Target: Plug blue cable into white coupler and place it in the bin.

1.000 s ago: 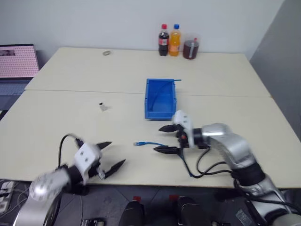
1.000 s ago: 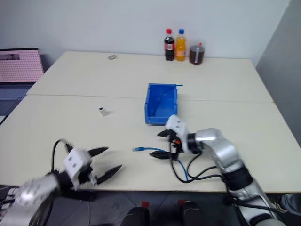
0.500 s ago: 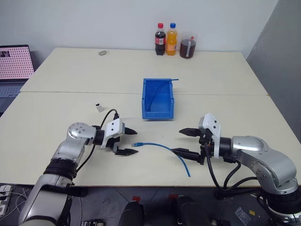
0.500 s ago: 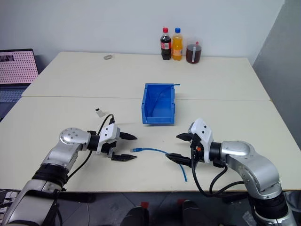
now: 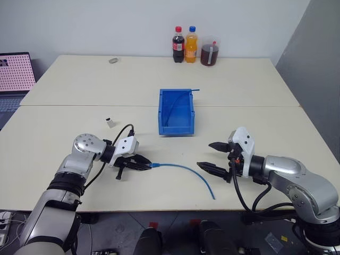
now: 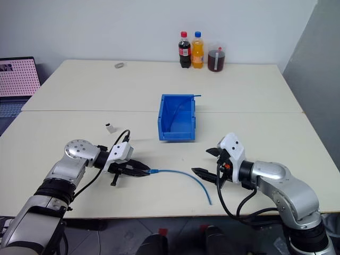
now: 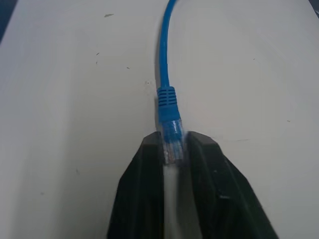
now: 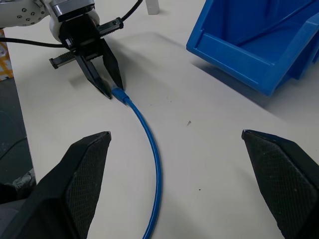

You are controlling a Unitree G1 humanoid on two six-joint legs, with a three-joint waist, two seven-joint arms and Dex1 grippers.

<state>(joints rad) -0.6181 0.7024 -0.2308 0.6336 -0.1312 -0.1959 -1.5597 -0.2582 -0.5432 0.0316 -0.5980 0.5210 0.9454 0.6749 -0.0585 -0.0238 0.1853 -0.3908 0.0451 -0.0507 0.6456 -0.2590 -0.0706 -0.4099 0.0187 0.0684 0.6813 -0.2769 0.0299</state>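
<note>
Left gripper (image 5: 144,166) was clamped on the clear plug of the blue cable (image 5: 183,170), which lay curved across the table (image 5: 255,106) in front of the bin (image 5: 176,111). Right gripper (image 5: 212,157) sat spread wide and empty near the cable's far end. White coupler (image 5: 109,122) stood apart, left of the bin.

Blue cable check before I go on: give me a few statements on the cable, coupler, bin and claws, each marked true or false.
1. The left claw is shut on the plug of the blue cable. True.
2. The right claw grips the cable's other end. False: it is open and holds nothing.
3. The white coupler is already on the plug. False: it stands apart on the table.
4. The bin holds another thin blue cord. True.
5. The blue cable lies inside the bin. False: it lies on the table in front of it.
</note>
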